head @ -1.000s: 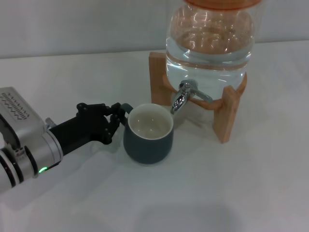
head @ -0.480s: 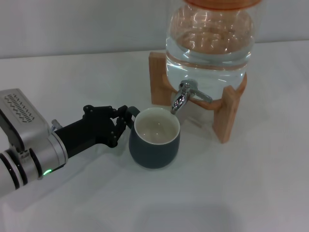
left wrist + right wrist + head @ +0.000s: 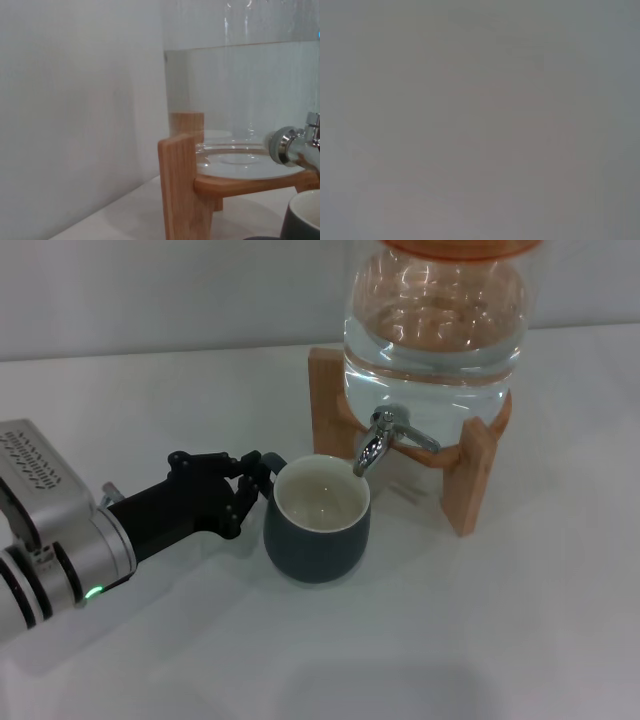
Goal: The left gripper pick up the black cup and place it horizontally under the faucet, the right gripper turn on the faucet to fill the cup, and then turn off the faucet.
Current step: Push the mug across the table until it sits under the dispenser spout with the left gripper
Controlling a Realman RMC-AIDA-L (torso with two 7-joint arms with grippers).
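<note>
The black cup (image 3: 317, 530) stands upright on the white table, cream-white inside and empty, with its rim just below the spout of the chrome faucet (image 3: 378, 440). My left gripper (image 3: 252, 480) reaches in from the left and is shut on the cup's small handle. The faucet sticks out of the big clear glass water jar (image 3: 435, 325), its lever pointing forward. In the left wrist view the cup's rim (image 3: 304, 215) shows in the corner below the faucet (image 3: 295, 142). My right gripper is out of view; its wrist view shows only blank grey.
The jar rests on a wooden stand (image 3: 470, 475), also seen in the left wrist view (image 3: 187, 180). The white table (image 3: 500, 640) stretches in front and to the right. A pale wall (image 3: 150, 290) lies behind.
My left gripper carried the cup right toward the faucet, then eased slightly back left; the cup sits under the spout.
</note>
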